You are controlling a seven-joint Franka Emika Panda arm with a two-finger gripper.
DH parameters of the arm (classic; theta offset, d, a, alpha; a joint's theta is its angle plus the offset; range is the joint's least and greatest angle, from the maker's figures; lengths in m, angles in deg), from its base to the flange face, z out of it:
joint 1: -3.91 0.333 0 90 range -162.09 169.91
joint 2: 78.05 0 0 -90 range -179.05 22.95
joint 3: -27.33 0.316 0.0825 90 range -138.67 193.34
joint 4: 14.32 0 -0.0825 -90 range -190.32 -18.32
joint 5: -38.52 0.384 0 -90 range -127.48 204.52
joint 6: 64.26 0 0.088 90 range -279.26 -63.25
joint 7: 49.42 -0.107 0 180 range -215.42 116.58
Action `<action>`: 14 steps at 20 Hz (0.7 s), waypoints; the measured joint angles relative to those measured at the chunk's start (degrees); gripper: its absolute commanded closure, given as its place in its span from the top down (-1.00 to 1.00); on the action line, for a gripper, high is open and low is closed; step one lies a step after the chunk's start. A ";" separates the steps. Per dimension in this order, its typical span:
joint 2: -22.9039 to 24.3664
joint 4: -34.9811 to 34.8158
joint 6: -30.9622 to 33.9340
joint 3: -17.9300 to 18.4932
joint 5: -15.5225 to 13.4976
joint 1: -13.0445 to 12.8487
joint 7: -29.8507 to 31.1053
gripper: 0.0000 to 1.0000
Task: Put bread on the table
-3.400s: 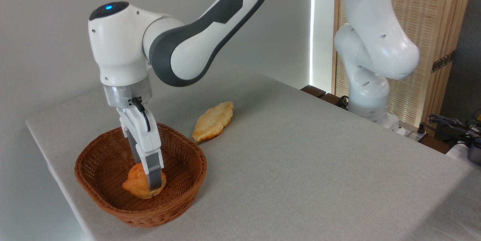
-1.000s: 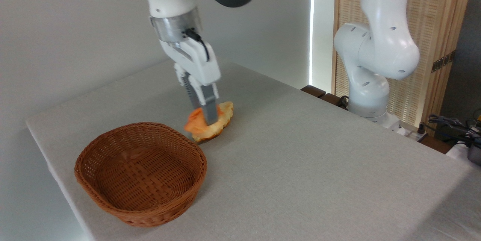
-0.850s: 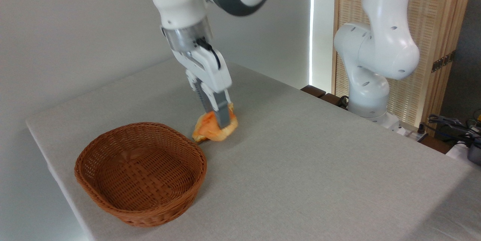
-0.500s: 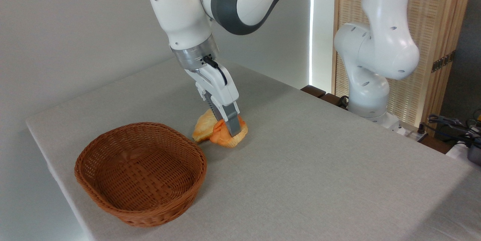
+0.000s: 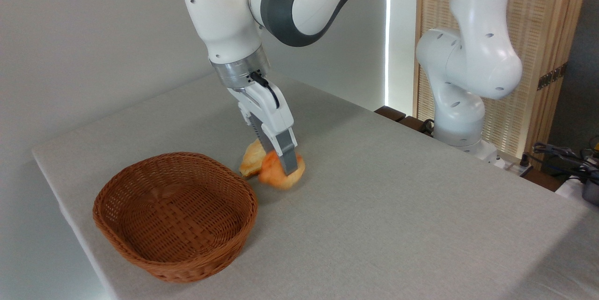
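Note:
The bread (image 5: 281, 176), a small round orange-golden bun, is between the fingers of my gripper (image 5: 288, 169), which is opening to let it go. It hangs low over the grey table (image 5: 398, 206), just right of the wicker basket; I cannot tell whether its underside touches the cloth. The near finger (image 5: 286, 152) covers the bun's middle, and the bun looks slightly blurred.
An empty brown wicker basket (image 5: 175, 215) stands at the front left, near the table's edge. A paler, flat leaf-shaped pastry (image 5: 252, 162) lies just behind the bun, mostly hidden by it. The robot's white base (image 5: 461, 103) stands at the back right.
The gripper lifted the bread out of the basket, carried it right past the flat pastry, and lowered it toward the table. In the last half second it shifted slightly left and down.

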 measured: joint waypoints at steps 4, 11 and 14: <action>0.00 0.47 -1.48 -0.03 0.00 -0.03 0.00 1.00; 0.29 6.44 -1.96 -0.03 -0.46 -0.04 0.08 1.00; 0.90 11.62 -1.11 0.06 -2.37 -0.02 0.42 1.00</action>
